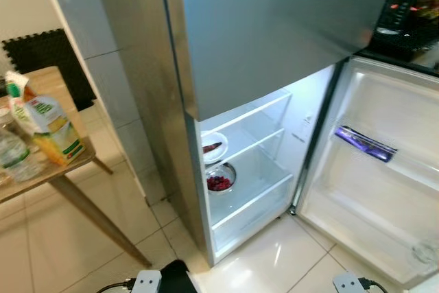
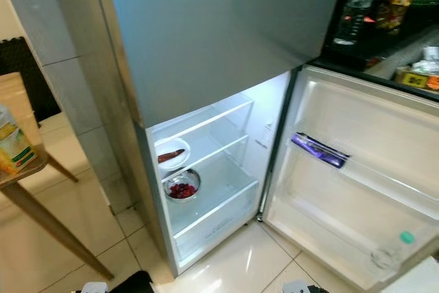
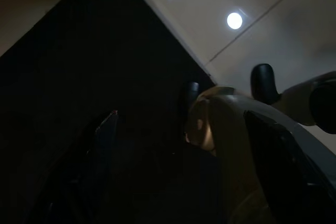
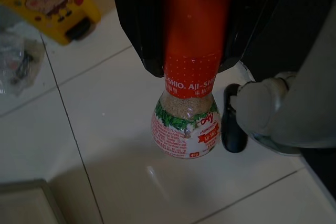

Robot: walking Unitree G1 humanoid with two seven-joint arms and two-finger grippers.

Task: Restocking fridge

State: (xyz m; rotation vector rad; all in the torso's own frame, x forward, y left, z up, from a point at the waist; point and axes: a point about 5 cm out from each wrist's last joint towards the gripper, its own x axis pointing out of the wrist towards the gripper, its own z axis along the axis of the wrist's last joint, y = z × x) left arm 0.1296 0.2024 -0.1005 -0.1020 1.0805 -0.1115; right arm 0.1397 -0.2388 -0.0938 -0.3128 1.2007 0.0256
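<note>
fridge, lower door open, 2 dishes on left shelves | wooden table holding juice carton | right gripper clamped on red-capped seasoning shaker, hanging low over tiles | left gripper: finger state unreadable | advice: raise shaker upright, aim for bare shelf area beside berry bowl

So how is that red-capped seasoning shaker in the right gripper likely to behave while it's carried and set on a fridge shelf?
The seasoning shaker looks rigid and probably light. The right gripper clamps its smooth red cap, which may be slippery. Its narrow waist above a bulbous base suggests it could tip if set down crooked, and roll if it falls.
</note>
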